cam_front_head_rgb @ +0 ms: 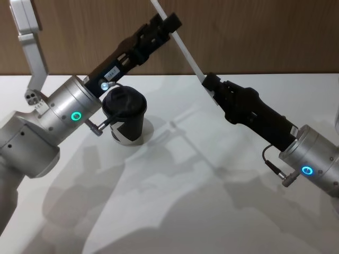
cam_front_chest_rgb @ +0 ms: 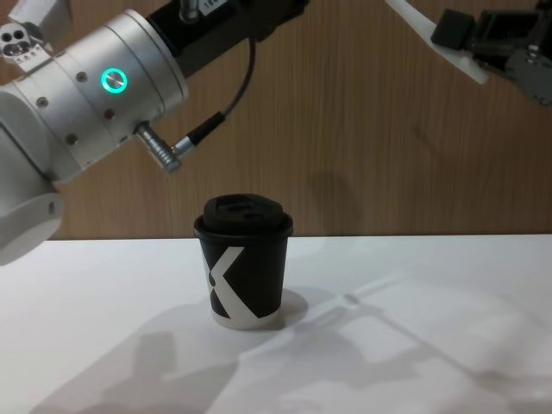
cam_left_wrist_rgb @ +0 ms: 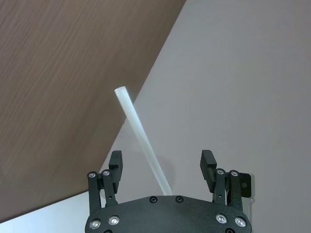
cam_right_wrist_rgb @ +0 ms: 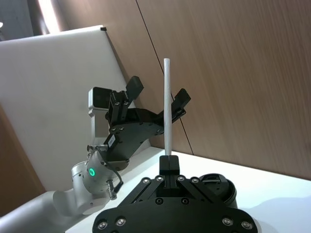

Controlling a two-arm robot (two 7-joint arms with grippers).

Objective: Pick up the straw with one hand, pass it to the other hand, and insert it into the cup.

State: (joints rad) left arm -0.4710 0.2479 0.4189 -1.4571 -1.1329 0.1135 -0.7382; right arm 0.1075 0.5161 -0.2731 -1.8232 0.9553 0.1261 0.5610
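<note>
High above the cup [cam_front_head_rgb: 127, 119] and to its right, the right gripper [cam_front_head_rgb: 210, 83] clamps the straw's [cam_front_head_rgb: 184, 50] lower end. The left gripper [cam_front_head_rgb: 165, 24] gapes around its upper part and should close squarely before the right lets go.

Colours: straw [cam_front_head_rgb: 186, 54] white; cup [cam_front_chest_rgb: 246, 276] black, white K-like mark and white base rim (lid [cam_front_chest_rgb: 246, 214] black too). Also black: left end effector [cam_front_head_rgb: 167, 22], right end effector [cam_front_head_rgb: 210, 83]; arm ring lights [cam_front_head_rgb: 77, 116] green (left) and blue (right). White counter [cam_front_head_rgb: 212, 211], brown wood-grain wall [cam_front_head_rgb: 254, 37].

Head looks steeply down, chest low and level, wrists close, cup [cam_front_head_rgb: 130, 125] shared
</note>
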